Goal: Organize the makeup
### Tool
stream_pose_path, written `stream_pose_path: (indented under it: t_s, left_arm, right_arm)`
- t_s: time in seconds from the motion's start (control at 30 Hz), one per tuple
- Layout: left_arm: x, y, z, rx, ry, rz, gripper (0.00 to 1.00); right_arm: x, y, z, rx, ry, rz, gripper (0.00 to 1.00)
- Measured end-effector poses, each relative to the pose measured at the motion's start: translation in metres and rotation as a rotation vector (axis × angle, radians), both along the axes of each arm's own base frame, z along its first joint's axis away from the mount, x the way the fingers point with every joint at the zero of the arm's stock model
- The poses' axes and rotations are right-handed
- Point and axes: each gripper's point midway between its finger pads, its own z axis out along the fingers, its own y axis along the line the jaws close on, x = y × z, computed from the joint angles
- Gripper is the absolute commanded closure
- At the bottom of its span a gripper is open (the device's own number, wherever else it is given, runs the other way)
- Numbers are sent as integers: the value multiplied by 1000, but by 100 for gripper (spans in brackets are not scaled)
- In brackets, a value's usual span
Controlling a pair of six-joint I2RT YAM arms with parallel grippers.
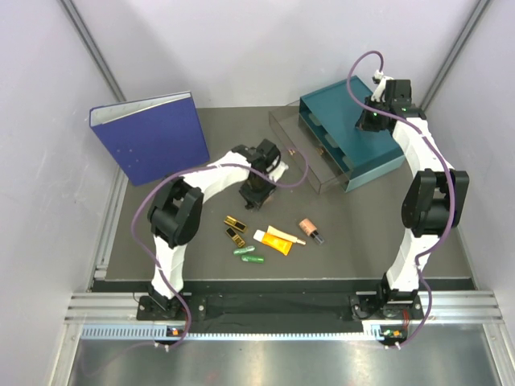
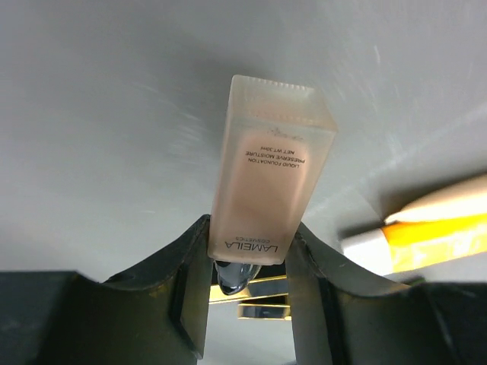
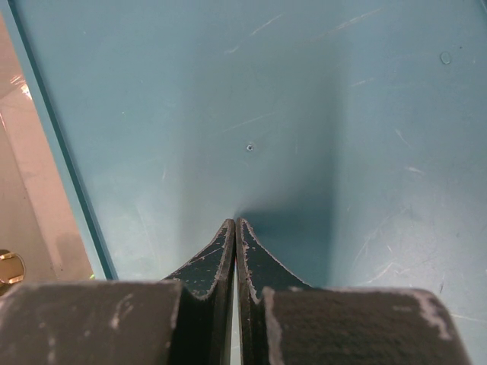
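My left gripper [image 1: 256,195] is shut on a beige dark-capped bottle [image 2: 270,171], which sticks out beyond the fingertips [image 2: 247,266]. On the dark mat in front of it lie two gold-and-black cases [image 1: 235,229], two green capsules [image 1: 249,254], the yellow-orange white-capped tube [image 1: 278,239] and the second beige bottle [image 1: 310,229]. The tube [image 2: 426,228] and the gold cases [image 2: 262,293] also show in the left wrist view. My right gripper [image 1: 374,117] is shut and empty over the top of the teal drawer box [image 1: 354,133]. Its closed tips [image 3: 235,228] are close to the teal surface [image 3: 304,114].
A clear drawer [image 1: 310,153] is pulled out of the teal box toward the left. A large blue binder [image 1: 149,137] stands at the back left. Grey walls close in the table on both sides.
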Motion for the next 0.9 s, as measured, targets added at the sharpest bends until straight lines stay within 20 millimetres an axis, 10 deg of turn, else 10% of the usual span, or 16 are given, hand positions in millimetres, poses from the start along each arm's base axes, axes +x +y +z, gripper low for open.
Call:
stream_pose_path:
  t_s: [0.4, 0.9]
  left_arm:
    - [107, -55, 170, -287, -447, 87, 100]
    - [110, -147, 175, -535, -393, -7, 100]
  right_arm:
    - [0, 1, 0, 4, -1, 3, 100]
    - [0, 1, 0, 4, -1, 4, 100]
